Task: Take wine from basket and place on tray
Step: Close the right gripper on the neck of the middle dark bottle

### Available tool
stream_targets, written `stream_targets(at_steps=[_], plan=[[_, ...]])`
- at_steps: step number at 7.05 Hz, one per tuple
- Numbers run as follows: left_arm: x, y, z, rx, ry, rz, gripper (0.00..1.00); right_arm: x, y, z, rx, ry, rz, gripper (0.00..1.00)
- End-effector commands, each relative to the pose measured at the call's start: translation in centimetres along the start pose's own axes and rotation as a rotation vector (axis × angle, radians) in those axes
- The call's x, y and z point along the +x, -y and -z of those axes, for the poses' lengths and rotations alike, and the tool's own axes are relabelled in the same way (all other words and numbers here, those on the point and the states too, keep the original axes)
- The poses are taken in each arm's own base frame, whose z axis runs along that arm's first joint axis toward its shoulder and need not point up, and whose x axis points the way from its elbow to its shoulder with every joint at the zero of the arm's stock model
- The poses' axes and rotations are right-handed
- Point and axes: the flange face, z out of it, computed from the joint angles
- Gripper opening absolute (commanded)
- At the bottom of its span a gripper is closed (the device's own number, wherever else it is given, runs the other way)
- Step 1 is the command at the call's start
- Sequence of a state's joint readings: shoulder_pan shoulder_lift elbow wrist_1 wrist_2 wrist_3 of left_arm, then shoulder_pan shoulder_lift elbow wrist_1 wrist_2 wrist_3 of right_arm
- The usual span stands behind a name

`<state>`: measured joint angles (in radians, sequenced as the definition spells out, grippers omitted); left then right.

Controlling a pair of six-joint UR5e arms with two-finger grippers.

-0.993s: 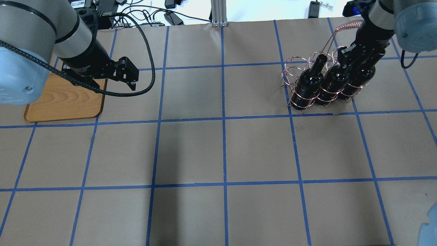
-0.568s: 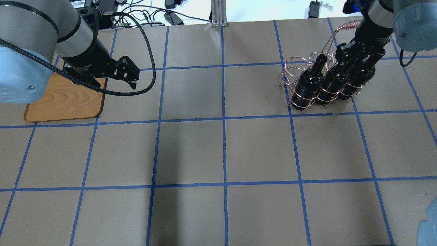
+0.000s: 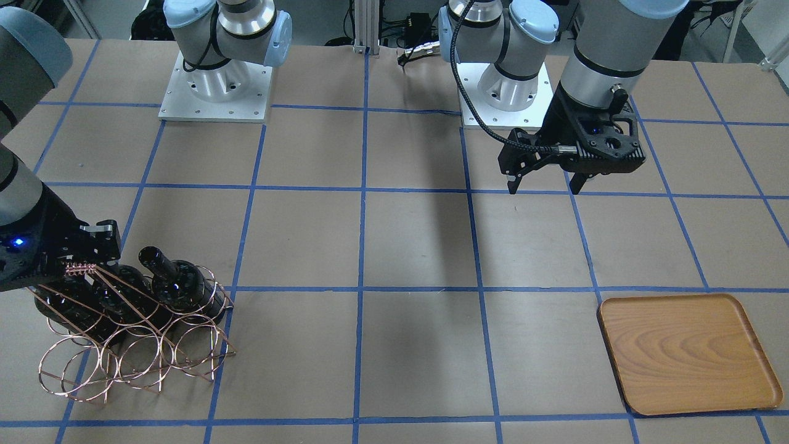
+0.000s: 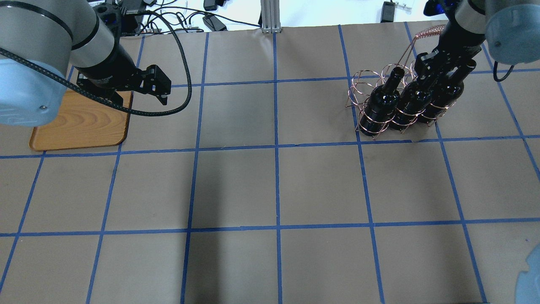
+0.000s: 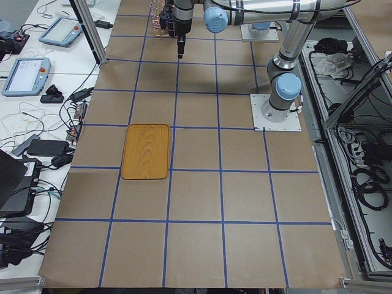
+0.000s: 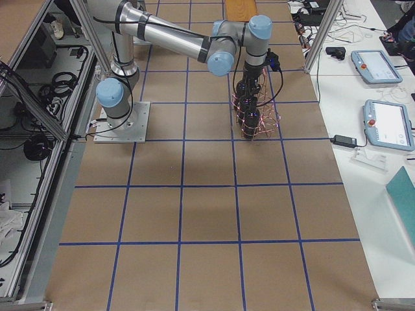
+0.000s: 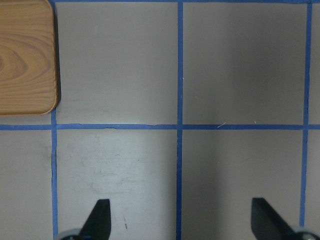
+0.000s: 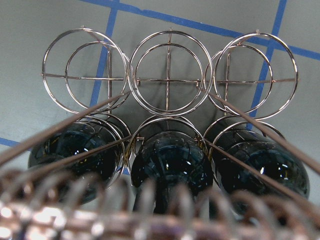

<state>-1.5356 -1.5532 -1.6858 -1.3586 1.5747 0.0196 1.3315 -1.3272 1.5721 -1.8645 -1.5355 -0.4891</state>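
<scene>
Three near-black wine bottles stand in the copper wire basket at the far right, at the near left in the front view. My right gripper is right above the middle and right bottles, beside the coiled handle. Its finger links look spread and its fingertips are hidden. The right wrist view looks down on the three bottles and the empty rings. The wooden tray lies bare at the far left. My left gripper hovers open and empty at the tray's right edge.
Brown paper with a blue tape grid covers the table. Cables and power bricks lie past the far edge. The two arm bases stand on the robot's side. Tablets sit on a side bench.
My left gripper has moved a little toward the far edge, still open. My right gripper has shifted slightly farther back over the bottles. Bottles and basket have not moved.
</scene>
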Motion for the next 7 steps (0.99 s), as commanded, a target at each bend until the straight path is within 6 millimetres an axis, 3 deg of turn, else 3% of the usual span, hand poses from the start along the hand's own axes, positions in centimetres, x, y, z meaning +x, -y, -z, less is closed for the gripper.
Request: stream_targets(at_steps=[1,3,5,7], plan=[[-0.2,0.0,-0.1,-0.001,0.001,0.0,1.0,0.0,0.0,0.0,0.0,0.002,0.0,0.3],[-0.2,-0.1,0.1,-0.004,0.004,0.004,1.0,0.0,0.0,0.2,0.002,0.0,0.002,0.04],[-0.2,-0.3,0.5,0.002,0.004,0.003,1.0,-0.3,0.0,0.8,0.012,-0.006,0.004,0.0],[-0.2,-0.4,0.5,0.0,0.003,0.007,1.0,-1.0,0.9,5.4,0.013,-0.012,0.019,0.0]])
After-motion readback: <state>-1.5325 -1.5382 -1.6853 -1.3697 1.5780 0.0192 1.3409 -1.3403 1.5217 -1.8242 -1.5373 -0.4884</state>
